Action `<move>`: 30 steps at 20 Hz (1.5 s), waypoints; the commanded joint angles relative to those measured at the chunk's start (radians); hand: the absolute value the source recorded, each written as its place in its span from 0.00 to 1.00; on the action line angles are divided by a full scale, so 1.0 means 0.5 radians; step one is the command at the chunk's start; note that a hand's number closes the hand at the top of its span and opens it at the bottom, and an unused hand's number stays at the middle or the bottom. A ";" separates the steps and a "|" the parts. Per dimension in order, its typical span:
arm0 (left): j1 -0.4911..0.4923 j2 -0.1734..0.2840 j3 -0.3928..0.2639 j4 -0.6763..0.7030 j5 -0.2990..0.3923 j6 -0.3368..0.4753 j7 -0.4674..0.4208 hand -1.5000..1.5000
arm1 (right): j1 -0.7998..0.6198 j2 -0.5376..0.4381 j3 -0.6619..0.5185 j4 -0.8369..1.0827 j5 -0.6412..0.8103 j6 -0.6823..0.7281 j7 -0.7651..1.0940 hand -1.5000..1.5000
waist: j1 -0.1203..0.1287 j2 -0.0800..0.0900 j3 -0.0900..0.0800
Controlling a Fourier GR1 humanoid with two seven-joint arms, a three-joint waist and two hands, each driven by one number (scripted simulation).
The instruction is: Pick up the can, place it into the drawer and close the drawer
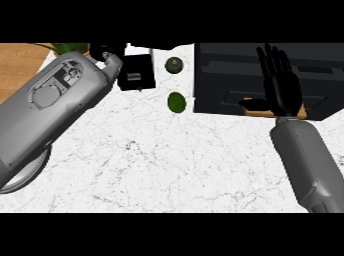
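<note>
A dark drawer unit [227, 75] stands at the upper right of the white marble counter [175, 160]. A strip of tan wood [262, 114] shows at its near edge. My right hand [280, 85] lies over the unit, open, fingers straight and pointing away, thumb out to the left. My left hand [136, 74] is at the upper middle, beyond its large grey forearm [49, 110]; what it holds, if anything, is hidden. No can shows anywhere in view.
Two round green things lie between the hands, one far [174, 64] and one nearer [176, 102] by the unit's left side. A grey plate [23, 177] sticks out under the left forearm. A wooden floor [9, 65] and a plant [68, 47] show at the upper left.
</note>
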 commanded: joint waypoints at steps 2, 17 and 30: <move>0.142 0.124 0.009 -0.198 -0.012 -0.047 0.076 0.00 | -0.292 -0.002 -0.101 0.431 -0.011 -0.099 -0.005 0.00 | 0.034 0.042 0.036; 0.483 0.213 0.038 -0.485 -0.111 -0.076 0.018 0.00 | -0.828 -0.029 -0.233 1.065 0.044 -0.349 0.062 0.00 | 0.062 0.080 0.037; 0.700 0.234 0.076 -0.640 -0.178 -0.064 -0.089 0.00 | -0.993 0.024 -0.505 1.091 -0.296 -0.243 -0.322 0.00 | 0.048 0.080 0.041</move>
